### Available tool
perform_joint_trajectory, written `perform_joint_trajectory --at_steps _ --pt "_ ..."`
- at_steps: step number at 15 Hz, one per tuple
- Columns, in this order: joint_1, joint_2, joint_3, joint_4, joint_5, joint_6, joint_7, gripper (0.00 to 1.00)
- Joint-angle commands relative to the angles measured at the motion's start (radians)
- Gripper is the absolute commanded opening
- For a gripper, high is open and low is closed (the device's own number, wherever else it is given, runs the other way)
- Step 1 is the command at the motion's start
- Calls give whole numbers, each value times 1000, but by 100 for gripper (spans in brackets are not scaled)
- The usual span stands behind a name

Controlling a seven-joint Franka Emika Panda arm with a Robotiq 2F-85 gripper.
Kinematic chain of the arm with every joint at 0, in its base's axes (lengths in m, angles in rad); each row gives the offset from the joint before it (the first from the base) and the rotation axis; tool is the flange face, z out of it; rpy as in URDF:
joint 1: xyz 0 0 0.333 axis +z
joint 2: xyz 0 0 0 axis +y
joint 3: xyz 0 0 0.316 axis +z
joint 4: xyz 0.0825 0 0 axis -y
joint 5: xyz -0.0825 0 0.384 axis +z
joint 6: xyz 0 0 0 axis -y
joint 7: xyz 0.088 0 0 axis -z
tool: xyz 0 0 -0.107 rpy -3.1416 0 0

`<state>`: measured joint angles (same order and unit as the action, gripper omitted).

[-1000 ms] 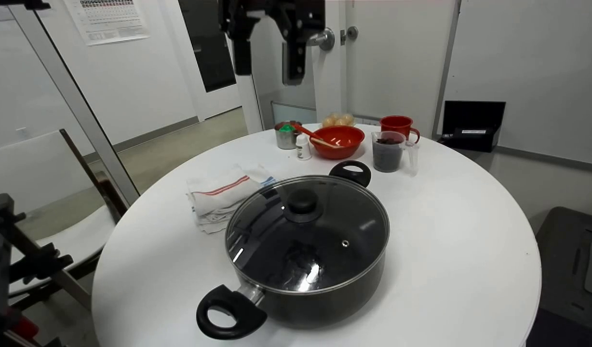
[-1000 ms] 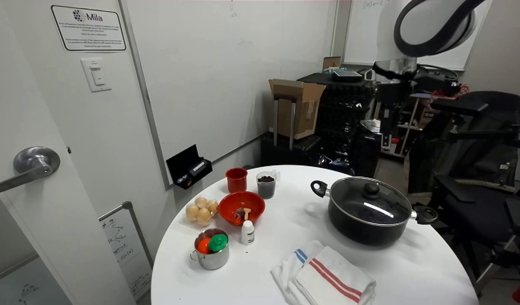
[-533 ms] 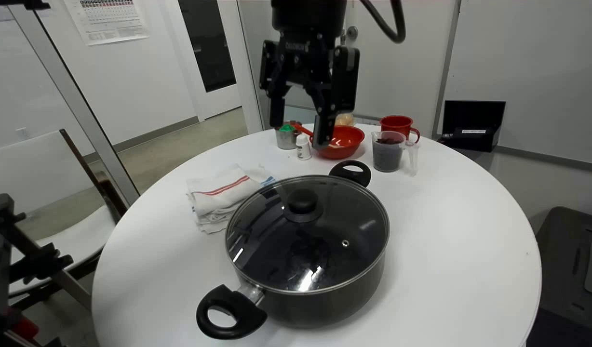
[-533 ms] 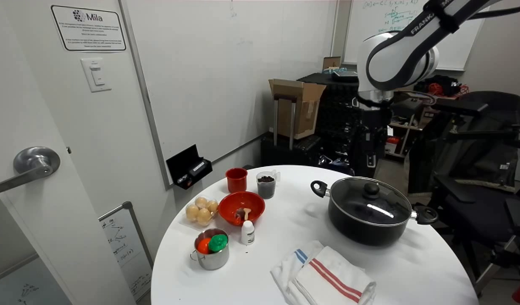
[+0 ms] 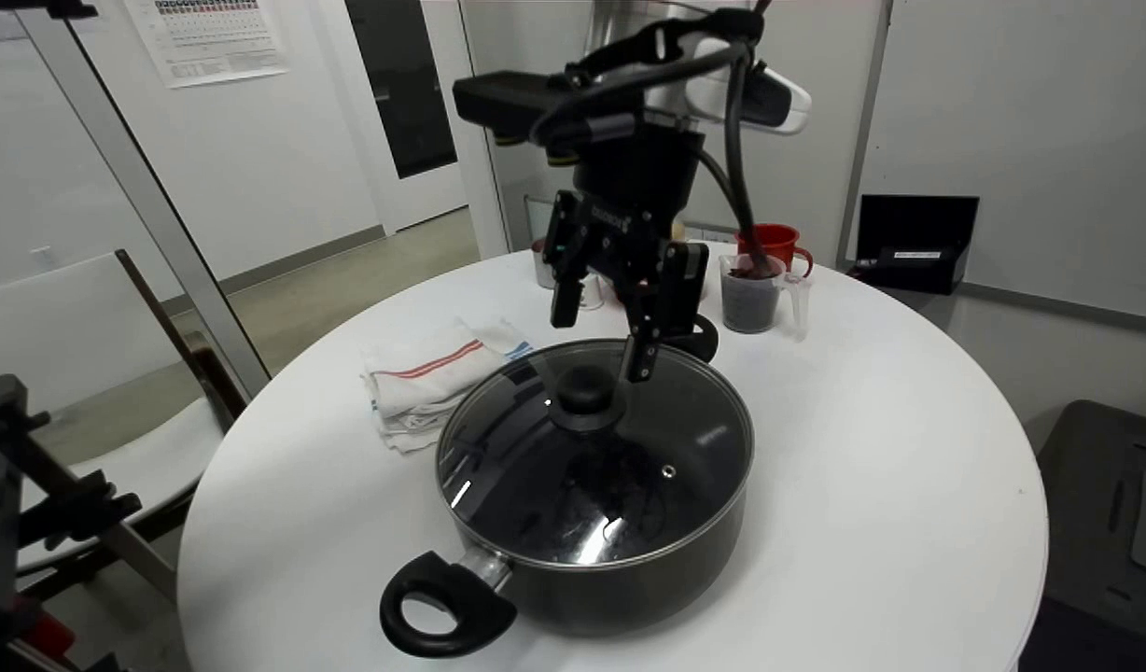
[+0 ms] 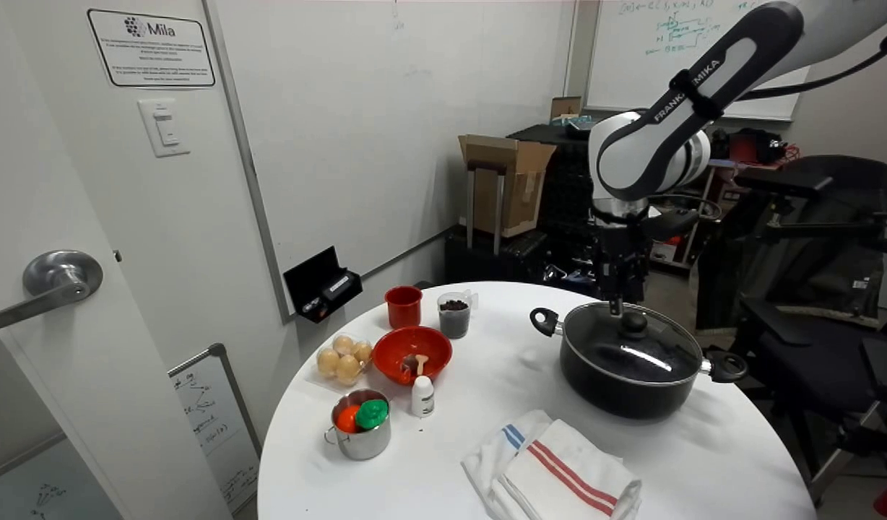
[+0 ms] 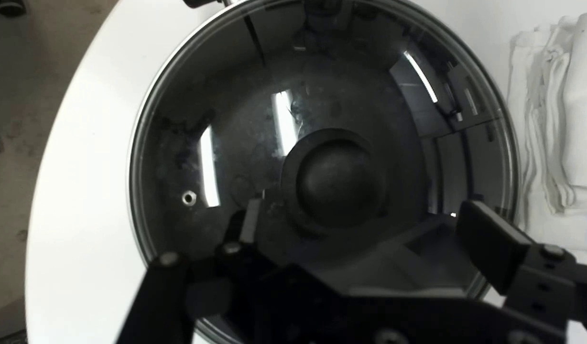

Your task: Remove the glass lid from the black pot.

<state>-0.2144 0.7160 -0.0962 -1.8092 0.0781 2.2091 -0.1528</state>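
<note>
- Gripper (image 7: 363, 200): fingers (image 7: 489, 243) stand wide apart over the glass lid (image 5: 594, 467), near its dark knob (image 7: 340, 184).
- Glass lid: seated on the black pot (image 6: 624, 393), which rests on the white table (image 6: 490, 375).
- Metal cup (image 6: 364, 442): holds an orange object (image 6: 347, 419) and a green object (image 6: 372, 414).
- Red bowl (image 6: 393, 345): holds a utensil (image 6: 420, 363); pale end visible.
- Clear measuring cup (image 6: 454, 326): contains dark pieces (image 6: 454, 305).
- Red mug (image 6: 404, 312): stands near the red bowl; contents hidden.

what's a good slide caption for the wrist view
Fingers parted above the glass lid, its dark knob ungrasped, folded cloth at picture right.
</note>
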Motion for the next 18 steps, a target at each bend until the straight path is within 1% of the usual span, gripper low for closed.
perform_joint_trajectory --at_steps 1,16,17,18 --pt "-26 52 11 57 38 -22 44 100" --pt "-33 -14 4 -84 85 54 112 100" --pt "-32 -17 4 -88 85 60 115 75" --pt "-32 -19 6 -91 86 62 114 72"
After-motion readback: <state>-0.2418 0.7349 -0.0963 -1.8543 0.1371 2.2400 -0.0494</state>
